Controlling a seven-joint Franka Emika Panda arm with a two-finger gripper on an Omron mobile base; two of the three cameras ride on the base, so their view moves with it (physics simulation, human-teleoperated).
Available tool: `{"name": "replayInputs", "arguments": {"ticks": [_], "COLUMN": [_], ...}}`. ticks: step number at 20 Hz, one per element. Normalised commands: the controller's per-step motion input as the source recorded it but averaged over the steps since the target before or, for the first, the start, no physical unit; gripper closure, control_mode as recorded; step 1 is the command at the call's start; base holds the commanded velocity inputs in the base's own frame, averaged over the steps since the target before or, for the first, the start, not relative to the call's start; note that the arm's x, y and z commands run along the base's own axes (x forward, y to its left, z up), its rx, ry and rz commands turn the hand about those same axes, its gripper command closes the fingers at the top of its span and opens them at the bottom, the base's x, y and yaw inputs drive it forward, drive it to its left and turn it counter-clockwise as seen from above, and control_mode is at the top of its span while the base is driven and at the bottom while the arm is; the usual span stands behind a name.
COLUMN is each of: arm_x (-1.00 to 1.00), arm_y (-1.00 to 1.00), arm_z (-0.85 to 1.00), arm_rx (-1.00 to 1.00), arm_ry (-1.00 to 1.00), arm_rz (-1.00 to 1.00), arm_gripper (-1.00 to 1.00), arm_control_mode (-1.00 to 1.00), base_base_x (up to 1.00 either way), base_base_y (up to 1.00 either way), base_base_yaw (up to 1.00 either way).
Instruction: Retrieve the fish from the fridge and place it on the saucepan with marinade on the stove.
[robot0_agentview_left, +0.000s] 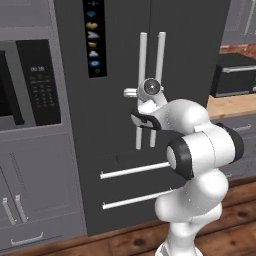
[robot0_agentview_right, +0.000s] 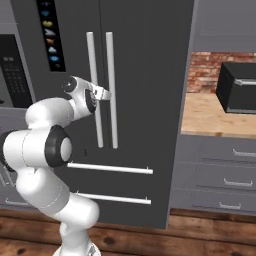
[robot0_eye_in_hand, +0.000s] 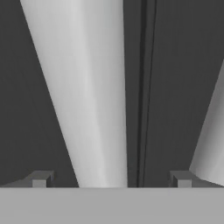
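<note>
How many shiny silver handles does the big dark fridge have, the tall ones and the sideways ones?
Tall silver bar handles on the dark grey fridge doors: 2
Sideways silver drawer handles: 2
Total: 4

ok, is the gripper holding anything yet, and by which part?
Nothing held. The open gripper straddles the left silver bar handle of the closed dark grey fridge, fingertips apart from it.

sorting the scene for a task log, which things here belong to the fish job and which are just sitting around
Belongs to the job:
- fridge, both doors shut
- its left door handle, lying between the fingertips
- gripper, open at that handle

Just about:
- wall oven to the left
- black toaster oven on the wooden counter
- grey drawers beneath it
</note>
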Motion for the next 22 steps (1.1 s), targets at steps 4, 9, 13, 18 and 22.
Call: {"name": "replayInputs", "arguments": {"ticks": [4,9,13,18,22], "arm_x": [0.37,0.49,0.56,0.45,0.25], "arm_y": [0.09,0.0,0.02,0.08,0.11], "arm_z": [0.0,0.0,0.0,0.0,0.0], "arm_rx": [0.0,0.0,0.0,0.0,0.0], "arm_ry": [-0.07,-0.01,0.01,0.0,0.01], "arm_rz": [-0.03,0.0,0.0,0.0,-0.03], "arm_gripper": [-1.0,-1.0,-1.0,1.0,1.0], "arm_control_mode": [-1.0,-1.0,-1.0,-1.0,-1.0], "base_base_x": [0.0,0.0,0.0,0.0,0.0], "base_base_y": [0.0,0.0,0.0,0.0,0.0], "base_base_yaw": [0.0,0.0,0.0,0.0,0.0]}}
